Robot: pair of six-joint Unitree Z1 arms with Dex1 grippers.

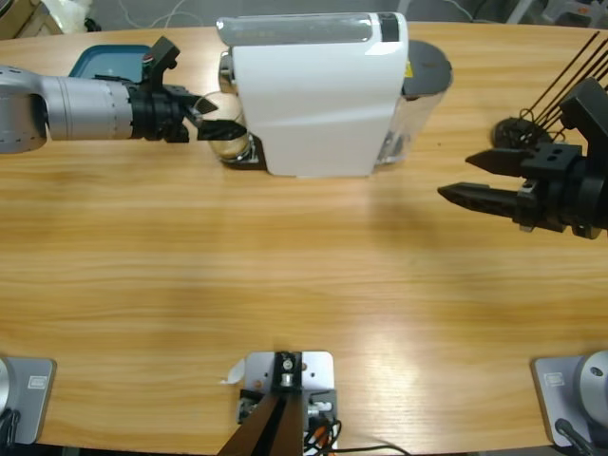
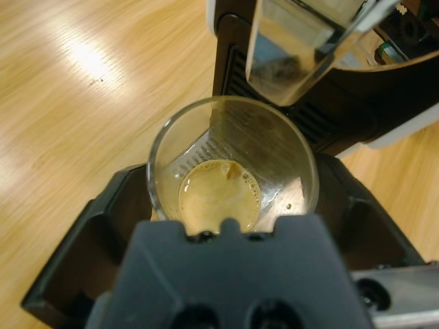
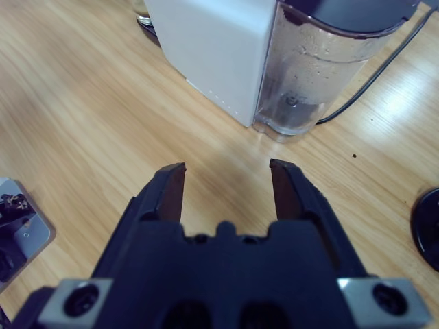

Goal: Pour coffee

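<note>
I've got the left gripper (image 2: pixel 230 226) clamped around the clear glass (image 2: pixel 232 164), one jaw either side. Just ahead of it sits the white machine (image 1: pixel 318 90). Inside the glass, a shallow pool of pale amber coffee (image 2: pixel 218 197) at the bottom. My right gripper (image 3: pixel 228 188) hangs spread, holding nothing; ahead of it, the machine's clear tank (image 3: pixel 312 75).

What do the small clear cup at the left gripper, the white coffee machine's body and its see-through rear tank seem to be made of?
Small clear cup: likely glass; transparent, glossy rim, with pale amber coffee visible through it.
White coffee machine body: probably moulded plastic; smooth, opaque, softly shiny.
See-through tank: apparently clear plastic; droplets show on its wall.
</note>
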